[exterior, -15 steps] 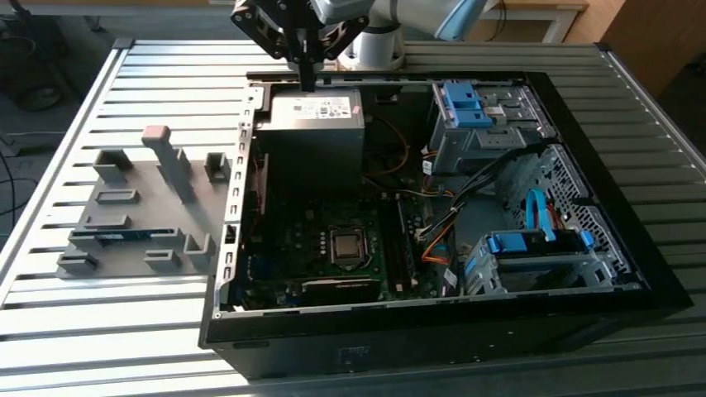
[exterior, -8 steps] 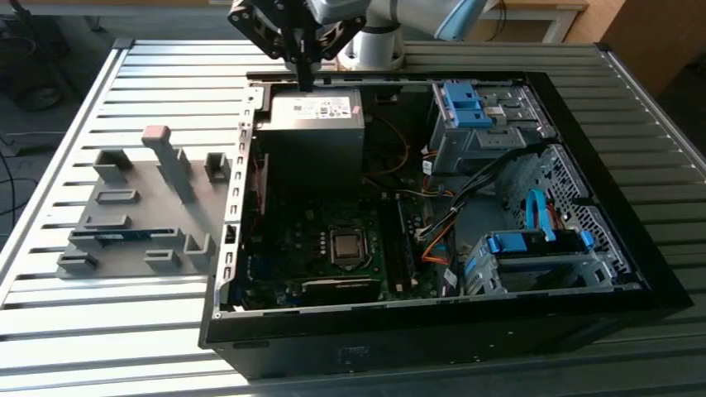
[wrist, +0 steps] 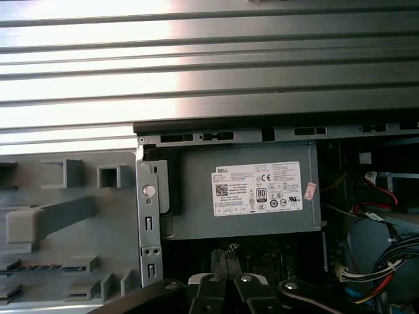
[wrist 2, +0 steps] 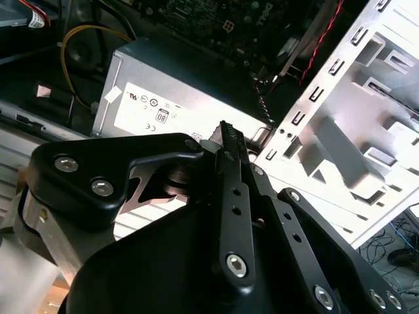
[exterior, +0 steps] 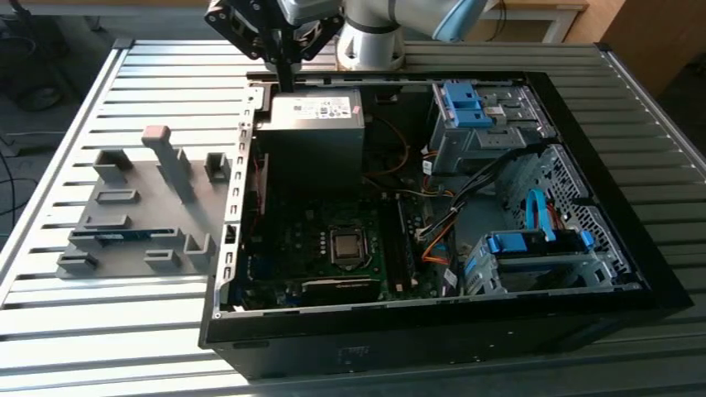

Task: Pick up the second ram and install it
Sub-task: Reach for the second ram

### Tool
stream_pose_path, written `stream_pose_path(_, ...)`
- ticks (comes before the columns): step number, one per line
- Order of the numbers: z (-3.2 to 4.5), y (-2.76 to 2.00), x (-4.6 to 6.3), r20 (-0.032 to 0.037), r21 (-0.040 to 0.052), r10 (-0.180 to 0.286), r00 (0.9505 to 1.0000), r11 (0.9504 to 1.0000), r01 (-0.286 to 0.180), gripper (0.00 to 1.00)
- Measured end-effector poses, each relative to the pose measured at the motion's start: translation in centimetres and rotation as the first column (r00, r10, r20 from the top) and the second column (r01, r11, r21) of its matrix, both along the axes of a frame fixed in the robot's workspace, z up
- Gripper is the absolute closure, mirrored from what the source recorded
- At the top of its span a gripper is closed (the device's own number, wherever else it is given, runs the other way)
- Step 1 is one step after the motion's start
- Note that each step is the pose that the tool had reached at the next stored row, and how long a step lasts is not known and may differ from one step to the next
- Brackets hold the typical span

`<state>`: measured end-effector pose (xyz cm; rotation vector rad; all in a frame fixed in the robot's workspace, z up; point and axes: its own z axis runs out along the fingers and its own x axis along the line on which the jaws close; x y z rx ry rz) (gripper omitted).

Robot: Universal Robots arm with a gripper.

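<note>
Gripper point(exterior: 284, 81) above power supply point(exterior: 317, 116) in case point(exterior: 441, 331)

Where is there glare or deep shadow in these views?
Exterior view: the computer case interior is in deep shadow. First wrist view: strong glare on the table slats. Second wrist view: the tool is dark against the sunlit grey holder.

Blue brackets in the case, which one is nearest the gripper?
The upper blue bracket in the exterior view, beside the grey power supply; the lower blue bracket sits far from the gripper.
</note>
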<state>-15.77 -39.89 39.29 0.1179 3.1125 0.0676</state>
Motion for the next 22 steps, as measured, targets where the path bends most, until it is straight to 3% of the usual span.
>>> stream_pose_path(12,-0.01,0.0,-0.3,0.0,0.0,0.0,1.0,1.0,0.0,0.89)
stream_pose_path(13,-0.03,0.0,-1.1,0.0,0.0,0.0,1.0,1.0,0.0,0.89)
stream_pose_path(22,-0.03,0.0,-1.3,0.0,0.0,0.0,1.0,1.0,0.0,0.89)
